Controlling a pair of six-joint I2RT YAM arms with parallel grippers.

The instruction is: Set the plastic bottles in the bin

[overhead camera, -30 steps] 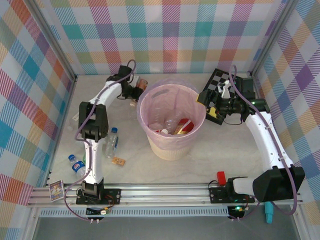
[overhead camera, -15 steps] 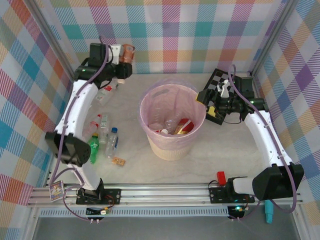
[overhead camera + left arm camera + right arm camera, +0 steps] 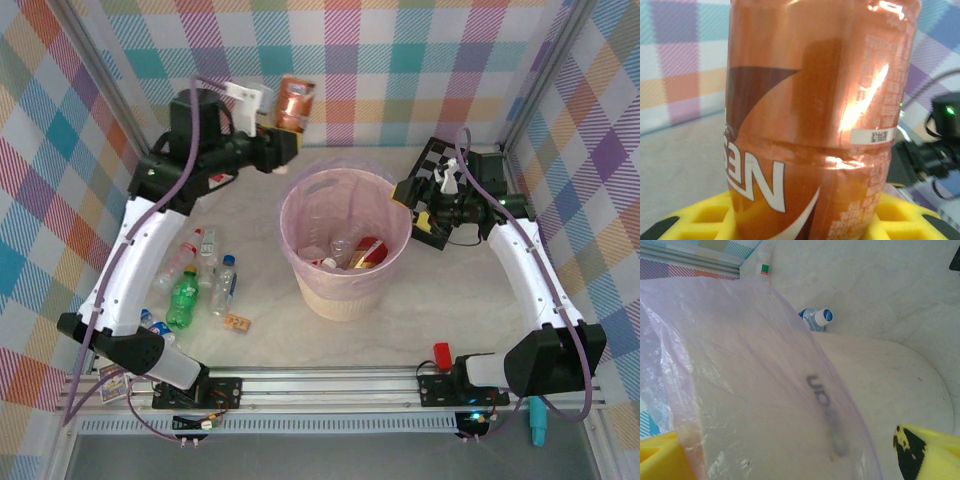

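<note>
Left pincer [image 3: 283,128]: clamped on copper-labelled bottle [image 3: 296,102] (raised, rear-left of bin [image 3: 345,300]) | Right pincer [image 3: 413,208]: jaws wide, just beside bin's right rim | Other bottles [image 3: 222,288]: one green, lying on worktop [image 3: 450,300], left of bin

Checkerboard [image 3: 436,158] at the back right; small brown block [image 3: 237,322] — front left.

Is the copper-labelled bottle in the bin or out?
Out: the left gripper holds the copper-labelled bottle in the air, beyond the bin's far rim in the top view.
</note>
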